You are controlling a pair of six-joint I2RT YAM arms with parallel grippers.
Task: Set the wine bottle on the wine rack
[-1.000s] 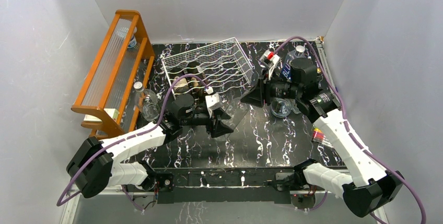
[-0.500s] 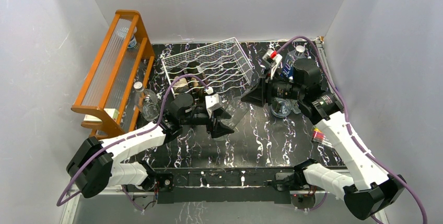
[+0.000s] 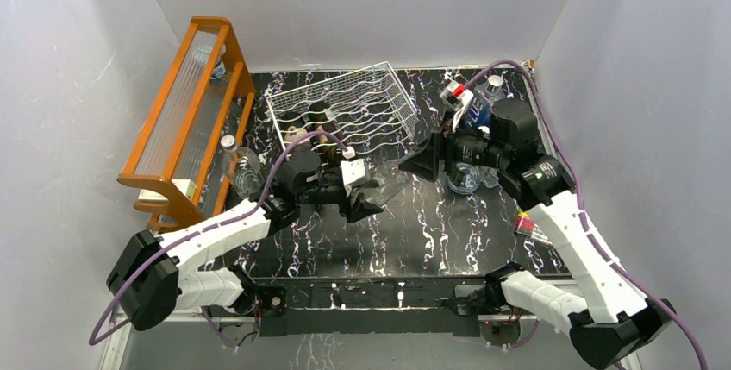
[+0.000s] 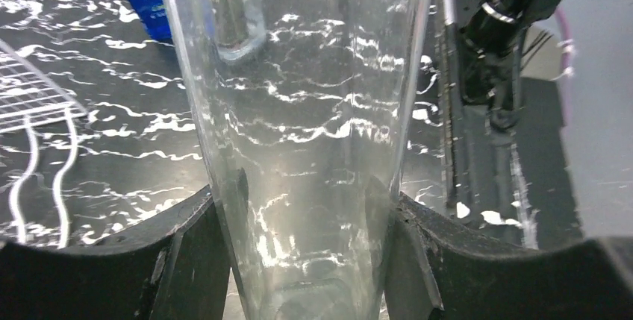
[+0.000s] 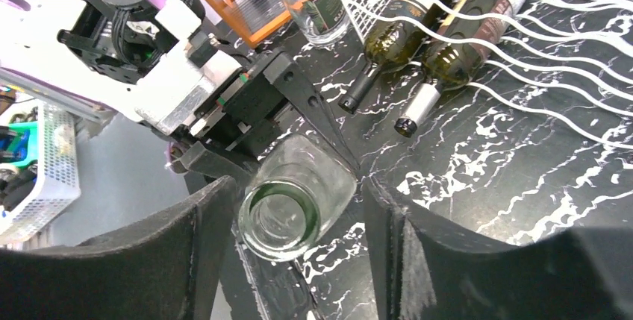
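A clear drinking glass is held tilted above the table between my two grippers. In the left wrist view its wide body (image 4: 298, 111) runs away from the camera, and my left gripper (image 4: 306, 249) is shut on it, a jaw pressed against each side. My left gripper (image 3: 366, 193) sits just in front of the wine rack (image 3: 384, 98), a silver-white wire rack tilted up at the back. My right gripper (image 5: 298, 234) is open around the glass's mouth (image 5: 282, 217), with gaps on both sides. From above, that right gripper (image 3: 415, 163) is at the glass's upper end.
Two dark bottles (image 5: 388, 40) (image 5: 455, 59) lie in the rack's left grooves. An orange wooden shelf (image 3: 185, 111) stands at the left, with a clear bottle (image 3: 240, 167) upright beside it. A blue-labelled bottle (image 3: 478, 111) and a glass vessel (image 3: 465, 178) are at the back right.
My right gripper has opened around the glass's mouth and risen slightly. The left gripper still holds the glass and has shifted a little.
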